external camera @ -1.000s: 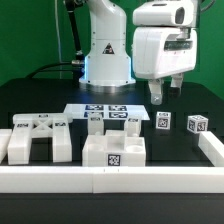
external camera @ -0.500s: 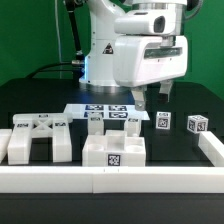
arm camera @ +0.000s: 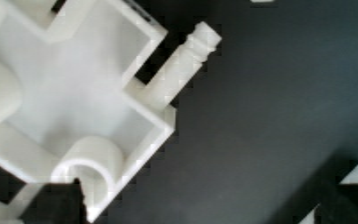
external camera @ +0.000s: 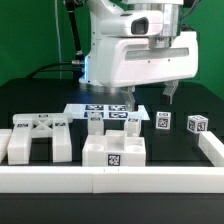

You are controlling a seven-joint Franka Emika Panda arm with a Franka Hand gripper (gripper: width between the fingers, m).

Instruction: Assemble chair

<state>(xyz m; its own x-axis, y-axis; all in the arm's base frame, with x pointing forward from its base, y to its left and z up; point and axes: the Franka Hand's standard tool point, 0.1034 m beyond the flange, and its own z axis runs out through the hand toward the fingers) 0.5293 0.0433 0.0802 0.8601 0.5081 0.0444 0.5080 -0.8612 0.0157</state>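
Exterior view – the gripper (external camera: 153, 96) hangs above the back of the black table (external camera: 40, 100), towards the exterior view's right. Its two fingers (external camera: 172, 92) stand wide apart with only air between them, and they touch no part.

The chair lies in loose white pieces, all down on the table. A large legged part (external camera: 35, 140) stands at the front on the exterior view's left. Just beside it, near the middle, sits a chunky block (external camera: 113, 152) with a tag on its front face. Behind that block are two smaller tagged pieces (external camera: 95, 124) (external camera: 133, 121), just in front of the marker board (external camera: 80, 108). Two small cubes (external camera: 163, 121) (external camera: 197, 125) rest towards the exterior view's right, the nearer one almost below the fingers. A white rail (external camera: 110, 183) borders the front of the table.

Wrist view – blurred – a broad white part (arm camera: 69, 100) with notches fills much of the picture over the dark table, and a slim ribbed piece (arm camera: 190, 55) lies against its edge. Which chair piece this is I cannot tell.
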